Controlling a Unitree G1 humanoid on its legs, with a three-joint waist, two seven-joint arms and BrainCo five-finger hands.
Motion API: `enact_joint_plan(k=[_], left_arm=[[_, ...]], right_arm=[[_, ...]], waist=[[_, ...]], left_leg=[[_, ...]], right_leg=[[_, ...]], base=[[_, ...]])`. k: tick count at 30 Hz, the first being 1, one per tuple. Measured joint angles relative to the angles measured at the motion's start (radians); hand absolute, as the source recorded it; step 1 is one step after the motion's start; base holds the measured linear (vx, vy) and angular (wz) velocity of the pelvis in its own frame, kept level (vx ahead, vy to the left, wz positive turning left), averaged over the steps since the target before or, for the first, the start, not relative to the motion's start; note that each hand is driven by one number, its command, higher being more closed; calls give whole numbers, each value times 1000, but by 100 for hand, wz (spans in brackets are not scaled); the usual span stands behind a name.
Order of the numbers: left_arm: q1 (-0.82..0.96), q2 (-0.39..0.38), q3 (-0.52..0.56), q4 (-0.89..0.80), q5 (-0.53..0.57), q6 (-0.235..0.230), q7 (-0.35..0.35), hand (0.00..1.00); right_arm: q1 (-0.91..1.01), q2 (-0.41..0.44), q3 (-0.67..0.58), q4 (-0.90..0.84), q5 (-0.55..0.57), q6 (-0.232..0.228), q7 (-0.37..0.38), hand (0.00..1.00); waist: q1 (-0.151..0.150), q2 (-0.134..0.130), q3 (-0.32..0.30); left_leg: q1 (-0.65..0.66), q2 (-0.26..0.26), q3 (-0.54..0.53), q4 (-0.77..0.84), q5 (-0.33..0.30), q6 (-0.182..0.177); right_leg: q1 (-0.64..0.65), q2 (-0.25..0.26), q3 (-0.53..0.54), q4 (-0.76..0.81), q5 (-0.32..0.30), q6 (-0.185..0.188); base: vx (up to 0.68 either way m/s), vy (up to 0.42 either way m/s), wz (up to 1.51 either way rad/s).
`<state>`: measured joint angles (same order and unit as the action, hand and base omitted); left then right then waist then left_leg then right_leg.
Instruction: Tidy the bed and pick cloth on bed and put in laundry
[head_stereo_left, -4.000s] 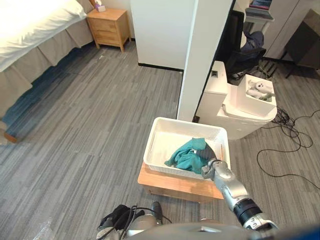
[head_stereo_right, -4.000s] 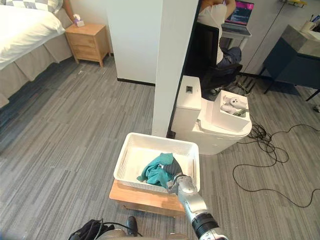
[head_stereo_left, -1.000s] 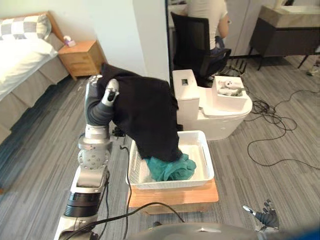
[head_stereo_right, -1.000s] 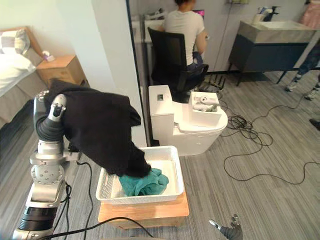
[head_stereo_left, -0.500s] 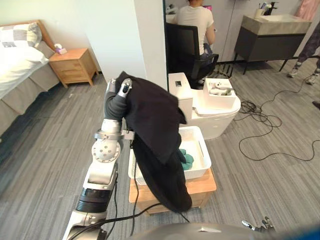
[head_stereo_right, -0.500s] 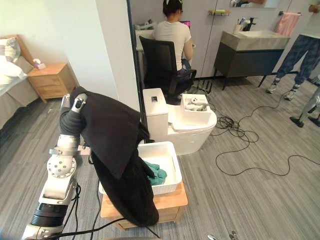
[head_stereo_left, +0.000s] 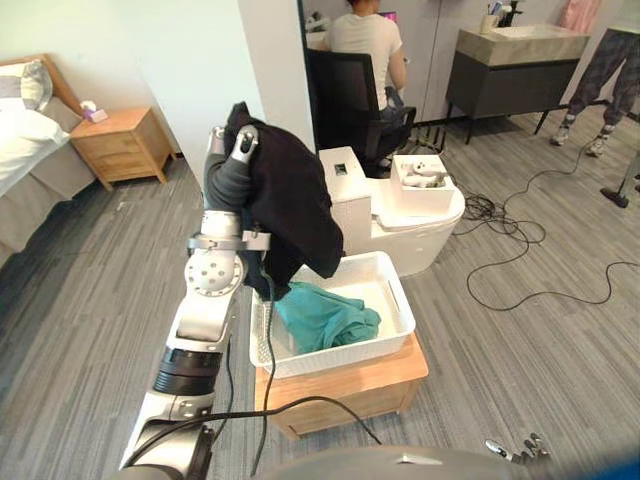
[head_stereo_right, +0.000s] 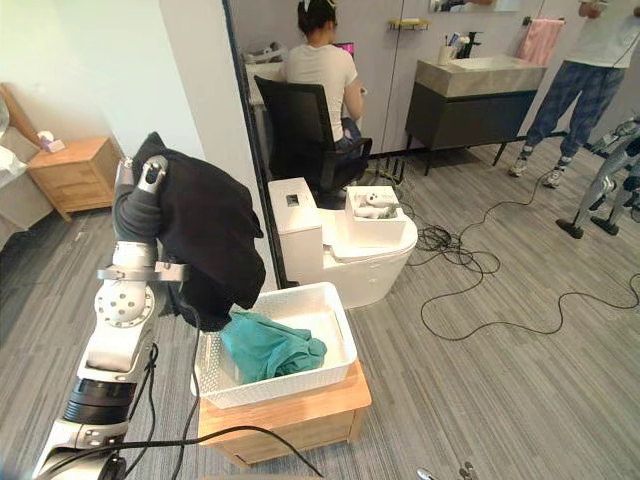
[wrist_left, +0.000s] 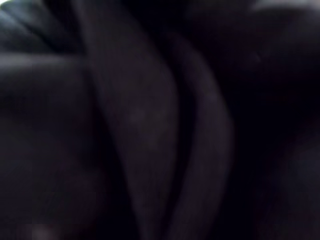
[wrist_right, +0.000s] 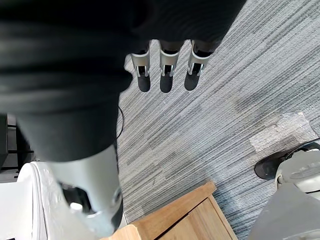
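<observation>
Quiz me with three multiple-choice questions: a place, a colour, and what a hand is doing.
1. Where does the teal cloth lie? A on the bed; B in the white basket; C on the chair.
2. What colour is the draped cloth on the raised arm? A white; B red; C black.
3. How is the right hand? A fingers straight, holding nothing; B curled round a cloth; C pinching the basket.
1 B: it is heaped inside the basket's walls. 2 C: black all over. 3 A: its wrist view shows straight fingers above the floor.
</observation>
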<state>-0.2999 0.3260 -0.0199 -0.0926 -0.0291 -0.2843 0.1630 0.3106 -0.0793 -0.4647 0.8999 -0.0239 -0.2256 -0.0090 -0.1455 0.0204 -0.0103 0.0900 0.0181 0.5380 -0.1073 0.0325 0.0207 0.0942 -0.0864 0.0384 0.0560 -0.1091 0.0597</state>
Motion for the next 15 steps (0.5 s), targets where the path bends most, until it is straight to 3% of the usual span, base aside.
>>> enact_joint_plan(k=[7, 9, 11, 15], left_arm=[[-31, 5, -22, 42, 2, 66, -14, 100], [-41, 18, -23, 44, 22, 82, -3, 100], [-122, 85, -41, 110, 60, 81, 44, 100], [-346, 168, -35, 264, 84, 82, 152, 100]], right_arm=[[3, 0, 7, 0, -27, 2, 10, 0], [-1, -2, 42, -8, -39, 5, 27, 0], [-1, -1, 118, -56, -24, 7, 55, 0], [-68, -5, 159, -128, 73, 7, 91, 0]], waist=[[-2, -6, 3], [5, -16, 11], [23, -23, 17], [16, -57, 139]], left_leg=[[-3, 1, 6, 0, 3, 1], [-23, 9, 24, 0, 1, -1], [-123, 25, 56, 0, 8, 1], [-253, 56, 124, 7, 43, -5]], right_leg=[[-4, 2, 7, 0, 5, -2], [-33, 8, 19, 9, 1, -8], [-148, 22, 35, 18, 8, -10], [-275, 37, 36, -25, 64, -18]], base=[[-22, -2, -2], [-84, -22, -22], [-118, -43, -34], [-125, -29, -5]])
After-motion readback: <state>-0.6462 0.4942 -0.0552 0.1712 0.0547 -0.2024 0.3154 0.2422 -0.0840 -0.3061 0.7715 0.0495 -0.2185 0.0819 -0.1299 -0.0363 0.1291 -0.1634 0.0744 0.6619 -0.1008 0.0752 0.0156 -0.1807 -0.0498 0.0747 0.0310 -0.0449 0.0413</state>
